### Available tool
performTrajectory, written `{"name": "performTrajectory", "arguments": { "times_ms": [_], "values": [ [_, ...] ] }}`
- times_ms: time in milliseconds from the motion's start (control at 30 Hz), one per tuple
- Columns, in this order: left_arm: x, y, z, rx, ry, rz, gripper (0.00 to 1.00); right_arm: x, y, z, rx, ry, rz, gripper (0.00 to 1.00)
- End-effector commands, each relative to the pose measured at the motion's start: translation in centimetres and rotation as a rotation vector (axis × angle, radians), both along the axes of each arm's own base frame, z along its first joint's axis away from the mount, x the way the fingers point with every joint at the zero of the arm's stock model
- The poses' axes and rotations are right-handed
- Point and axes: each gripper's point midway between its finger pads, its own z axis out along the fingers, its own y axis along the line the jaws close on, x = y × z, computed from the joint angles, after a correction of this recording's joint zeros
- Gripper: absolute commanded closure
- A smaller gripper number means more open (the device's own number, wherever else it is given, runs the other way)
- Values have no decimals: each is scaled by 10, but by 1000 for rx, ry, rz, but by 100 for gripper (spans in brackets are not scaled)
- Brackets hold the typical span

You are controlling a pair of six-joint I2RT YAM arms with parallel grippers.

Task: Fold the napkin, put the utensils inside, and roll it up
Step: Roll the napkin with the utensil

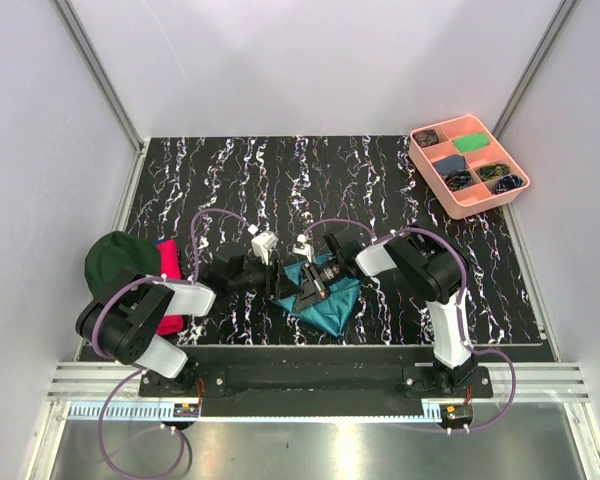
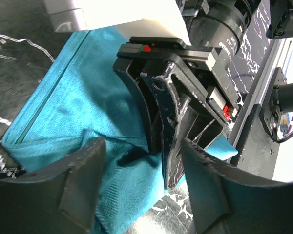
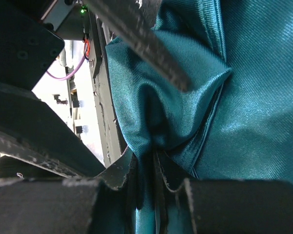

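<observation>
The napkin point(image 1: 335, 308) is laid, partly folded, on the marbled table point(image 1: 230, 180) near its front edge, between the two arms. A raised fold of it is pinched between the nearly closed fingers of the right gripper point(image 3: 151, 180). The left gripper point(image 2: 136, 190) is held spread over the cloth, one finger on either side of the right gripper.

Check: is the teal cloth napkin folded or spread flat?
Folded, not spread: the teal cloth napkin lies as a triangle with layered edges, and the right tool pinches a bunched crease.
</observation>
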Motion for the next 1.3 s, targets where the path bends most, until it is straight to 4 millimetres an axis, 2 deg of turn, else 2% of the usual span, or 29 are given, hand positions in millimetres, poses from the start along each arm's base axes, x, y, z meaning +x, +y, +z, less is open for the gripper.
{"name": "performTrajectory", "arguments": {
  "times_ms": [0,67,233,500,600,700,833,1000,1100,1167,1267],
  "values": [
    [2,-13,13,-24,-59,-67,41,13,-7,-17,-49,-5,-51,94],
    [-2,-10,3,19,-23,-51,46,18,-9,-16,-45,-1,-61,94],
    [-15,-4,-7,92,19,-54,55,23,-13,-15,-40,6,-71,94],
    [-31,-4,-15,133,58,-87,59,30,-16,-16,-44,10,-90,94],
    [-38,-3,-21,161,76,-93,57,31,-16,-13,-39,3,-91,94],
    [-39,-1,-26,186,83,-80,55,34,-17,-10,-43,-7,-101,94],
    [-36,1,-31,217,93,-63,64,35,-19,-7,-52,-25,-110,93],
    [-34,3,-38,253,116,-51,65,36,-25,-6,-102,-70,-138,92],
    [-30,3,-35,253,116,-22,53,38,-29,-5,-136,-106,-168,91],
    [-24,3,-28,237,99,18,37,37,-31,-2,-139,-122,-174,91],
    [-9,4,-9,212,68,110,31,33,-33,-5,-144,-106,-165,91]
  ]
}}
